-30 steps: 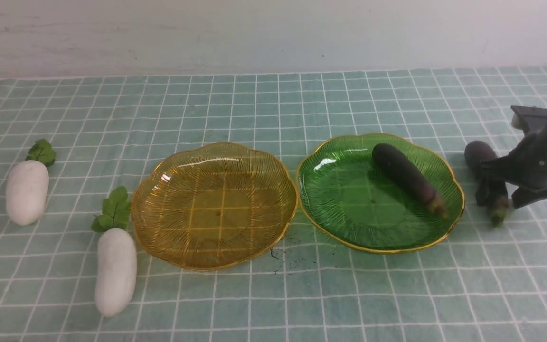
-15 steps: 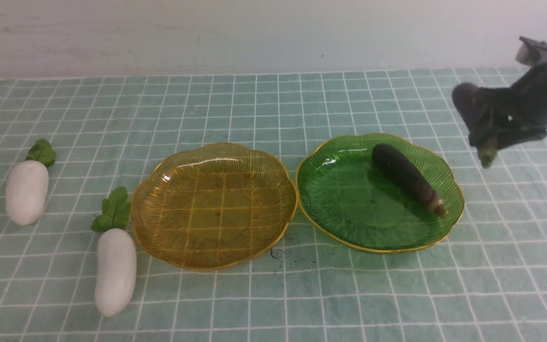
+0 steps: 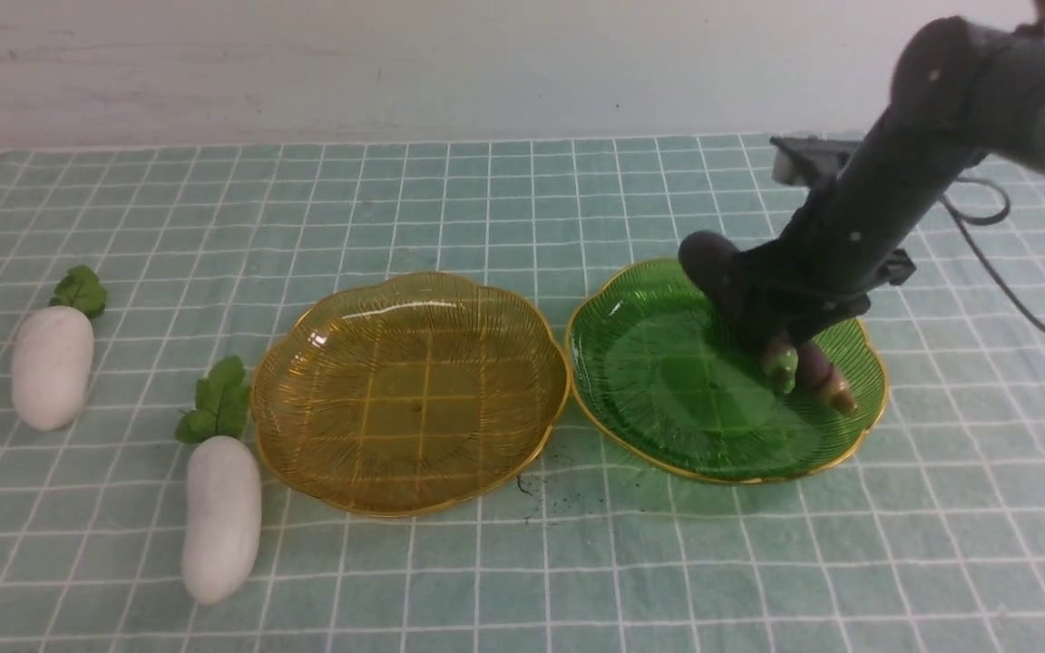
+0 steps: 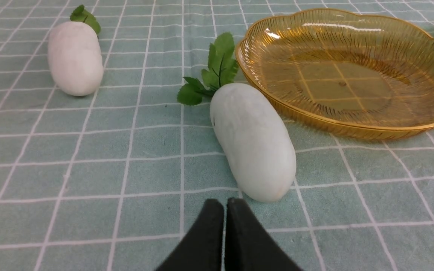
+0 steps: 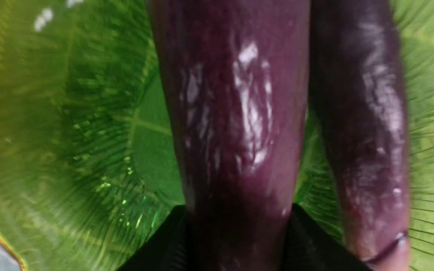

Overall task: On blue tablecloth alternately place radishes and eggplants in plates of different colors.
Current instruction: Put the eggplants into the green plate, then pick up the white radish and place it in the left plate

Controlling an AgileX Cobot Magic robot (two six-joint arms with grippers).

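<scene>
right jaws: clenched on held eggplant, above green plate | second eggplant: lying in plate, just beside those jaws | left jaws: pressed together, empty | near radish: just ahead of their tips

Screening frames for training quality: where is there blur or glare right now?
Front view: sharp, small glints on the amber plate and green plate. Left wrist view: crisp, a bright streak on the amber plate's wall. Right wrist view: held eggplant soft, with white glare patches.
</scene>
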